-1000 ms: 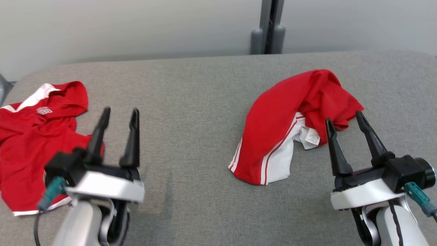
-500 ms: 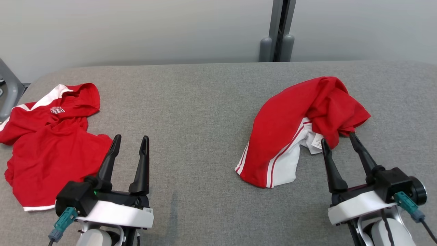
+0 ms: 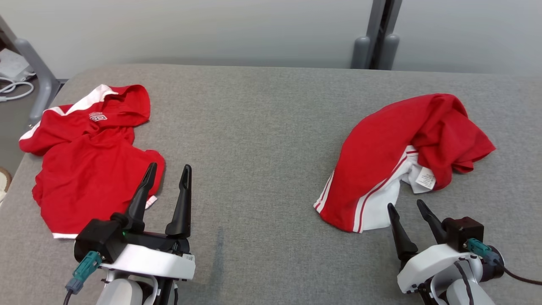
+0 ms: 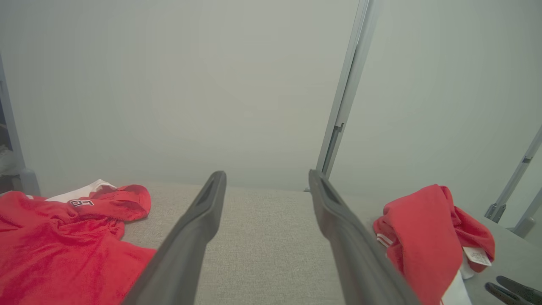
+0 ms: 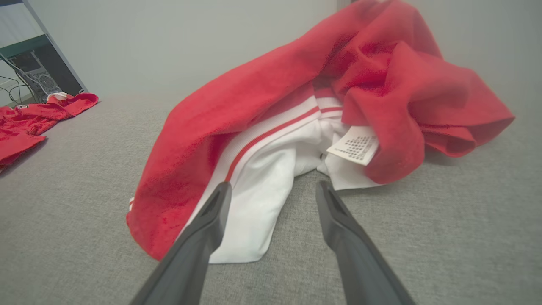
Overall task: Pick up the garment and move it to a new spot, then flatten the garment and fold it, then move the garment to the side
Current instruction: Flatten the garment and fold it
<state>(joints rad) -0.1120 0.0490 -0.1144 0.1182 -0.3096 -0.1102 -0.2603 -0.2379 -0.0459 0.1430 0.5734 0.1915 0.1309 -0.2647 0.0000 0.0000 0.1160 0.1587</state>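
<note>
Two red garments lie on the grey table [image 3: 254, 127]. A crumpled red one with white panels, red stripes and a care label [image 3: 402, 148] is at the right, apart from my open right gripper [image 3: 404, 204], whose tips stop just short of its white hem. In the right wrist view that garment [image 5: 296, 106] lies just beyond the open gripper [image 5: 274, 185]. The other, a red garment with a white shoulder stripe [image 3: 89, 156], sprawls at the left. My left gripper [image 3: 169, 166] stands open at its right edge, holding nothing. The left wrist view has that gripper [image 4: 266, 173] raised, between both garments [image 4: 63, 237] [image 4: 423, 228].
A grey wall with a dark post [image 3: 377, 42] runs behind the table. A metal frame leg [image 3: 38, 72] and white cables [image 3: 12, 84] sit past the table's left edge. Bare table stretches between the two garments.
The head camera has swung, shifting the whole picture rightward. My right gripper has come down beside the crumpled garment's hem, close to the table. Both grippers stay open.
</note>
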